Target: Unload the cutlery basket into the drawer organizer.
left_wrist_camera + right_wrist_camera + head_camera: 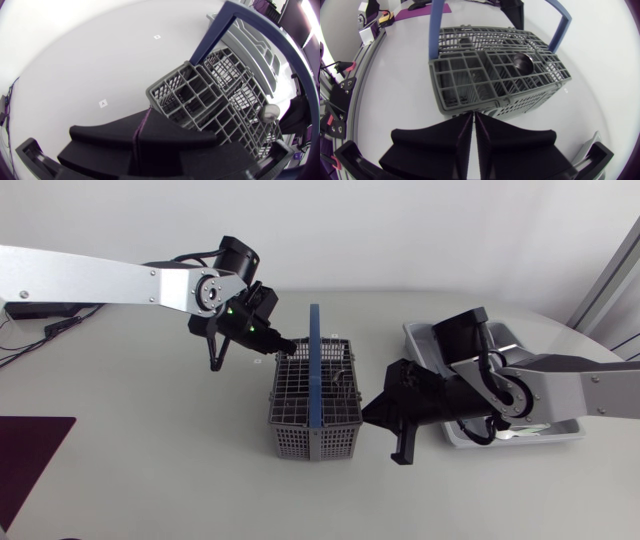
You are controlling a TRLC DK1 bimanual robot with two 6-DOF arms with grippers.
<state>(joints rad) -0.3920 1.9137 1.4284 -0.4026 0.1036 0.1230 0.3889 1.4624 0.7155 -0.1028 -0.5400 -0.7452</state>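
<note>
The grey cutlery basket with its upright blue handle stands mid-table. A spoon stands in one of its compartments, bowl up. My left gripper is shut with nothing held, its tip against the basket's far left corner. Close to the basket's right wall, my right gripper is also shut and holds nothing. In the right wrist view the basket lies just ahead of the shut fingers. The grey drawer organizer sits to the right, partly hidden under my right arm.
Some cutlery lies in the organizer's near compartment. A dark purple mat lies at the table's left edge. Bare white tabletop surrounds the basket in front and to the left.
</note>
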